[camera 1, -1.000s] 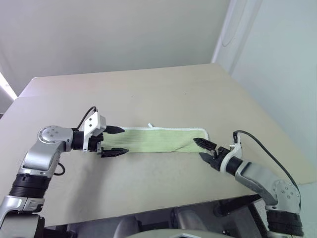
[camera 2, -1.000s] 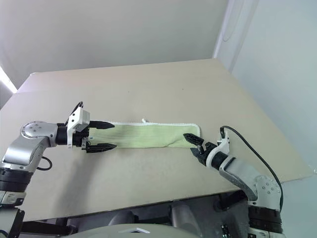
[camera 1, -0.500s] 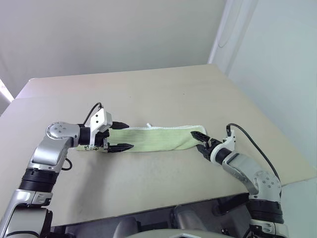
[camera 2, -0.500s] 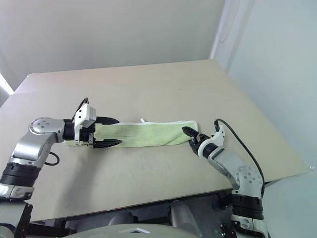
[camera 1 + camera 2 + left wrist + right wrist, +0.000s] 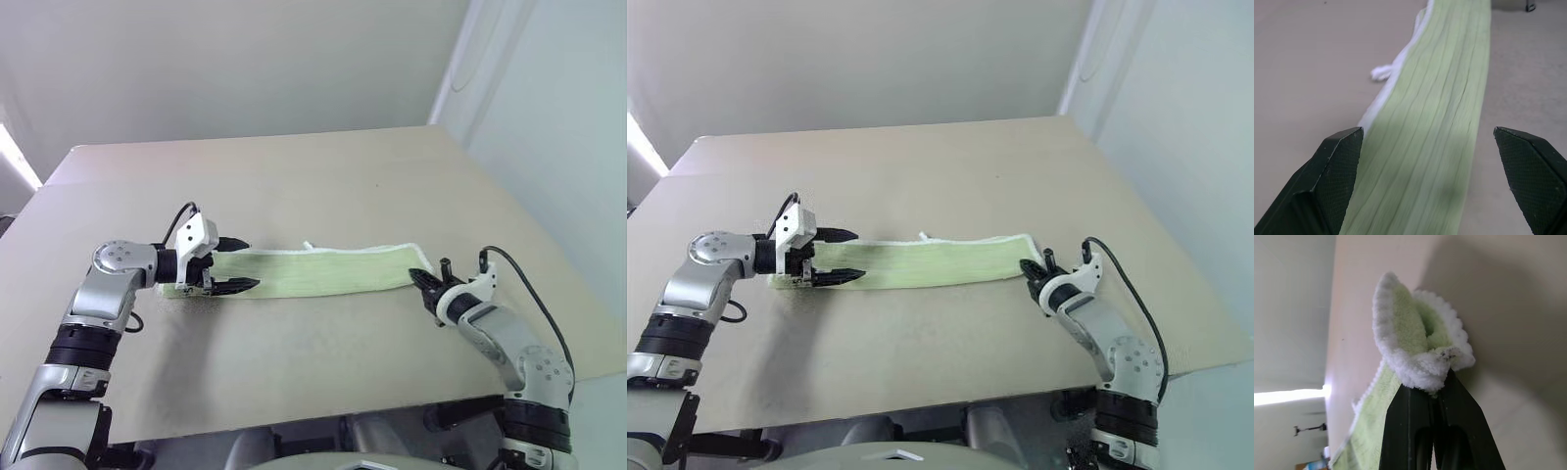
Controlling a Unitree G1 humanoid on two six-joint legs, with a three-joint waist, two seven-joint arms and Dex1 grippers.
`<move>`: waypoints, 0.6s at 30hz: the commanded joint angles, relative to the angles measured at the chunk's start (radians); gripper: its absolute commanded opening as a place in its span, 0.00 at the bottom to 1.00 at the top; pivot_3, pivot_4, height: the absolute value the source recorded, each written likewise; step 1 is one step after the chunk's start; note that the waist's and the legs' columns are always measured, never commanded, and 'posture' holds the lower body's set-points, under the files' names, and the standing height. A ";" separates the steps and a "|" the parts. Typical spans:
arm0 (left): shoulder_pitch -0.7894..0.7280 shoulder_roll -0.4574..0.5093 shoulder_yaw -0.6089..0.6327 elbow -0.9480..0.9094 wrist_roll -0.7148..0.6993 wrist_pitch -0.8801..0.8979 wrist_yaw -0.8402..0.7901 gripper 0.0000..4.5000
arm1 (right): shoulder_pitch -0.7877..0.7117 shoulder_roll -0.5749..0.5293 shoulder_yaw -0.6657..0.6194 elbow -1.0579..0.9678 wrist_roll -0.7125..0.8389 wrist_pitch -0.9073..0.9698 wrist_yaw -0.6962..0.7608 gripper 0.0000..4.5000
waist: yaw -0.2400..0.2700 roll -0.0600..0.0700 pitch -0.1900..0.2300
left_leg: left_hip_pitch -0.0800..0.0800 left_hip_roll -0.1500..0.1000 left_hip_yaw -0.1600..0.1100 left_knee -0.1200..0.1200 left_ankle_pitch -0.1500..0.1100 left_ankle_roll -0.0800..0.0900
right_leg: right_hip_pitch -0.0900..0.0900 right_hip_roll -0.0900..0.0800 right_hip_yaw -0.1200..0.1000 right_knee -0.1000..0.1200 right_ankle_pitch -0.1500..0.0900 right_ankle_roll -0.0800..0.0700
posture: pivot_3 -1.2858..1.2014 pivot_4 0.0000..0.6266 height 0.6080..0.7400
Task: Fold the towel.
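The towel [image 5: 323, 272] is a long, narrow light green strip lying flat across the table, with a small white loop tag [image 5: 1381, 73] on its far edge. My left gripper [image 5: 240, 264] is open near the strip's left end, one finger at each long edge. The left wrist view shows the towel [image 5: 1440, 127] running away between the two fingers [image 5: 1332, 181]. My right gripper [image 5: 423, 279] is shut on the towel's right end. In the right wrist view the bunched corner [image 5: 1410, 333] sticks up from the closed fingertips [image 5: 1422, 396].
The beige table [image 5: 294, 176] extends well beyond the towel toward the far wall. Its right edge [image 5: 578, 294] runs close past my right arm, and its front edge lies just below both arms.
My right gripper has shut on the towel's right end. The left gripper stays open at the left end. The camera has shifted a little.
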 commanded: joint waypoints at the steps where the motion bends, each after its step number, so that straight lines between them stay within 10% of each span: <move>1: -0.032 0.001 0.029 -0.006 -0.007 -0.017 0.009 1.00 | 0.005 -0.112 -0.113 0.030 -0.020 -0.007 0.014 0.01 | 0.011 0.001 0.001 | 0.000 -0.001 0.000 0.000 0.000 0.000 | 0.000 0.000 0.002 0.000 -0.001 0.001 | 0.52 0.00 0.79; 7: -0.027 0.004 0.027 -0.020 0.000 -0.012 0.020 1.00 | -0.112 -0.392 -0.132 0.138 -0.169 0.065 0.189 0.01 | 0.007 0.006 0.004 | -0.001 -0.003 0.002 0.000 -0.001 0.001 | 0.000 0.000 0.006 0.000 -0.001 0.003 | 0.52 0.00 0.79; 18: -0.040 0.002 0.028 -0.050 0.002 0.015 0.055 1.00 | -0.218 -0.521 0.207 -0.248 -0.393 0.275 0.503 0.01 | -0.012 0.006 0.004 | 0.000 0.002 0.003 -0.002 -0.001 0.003 | 0.001 0.011 0.014 0.004 -0.001 0.002 | 0.52 0.00 0.79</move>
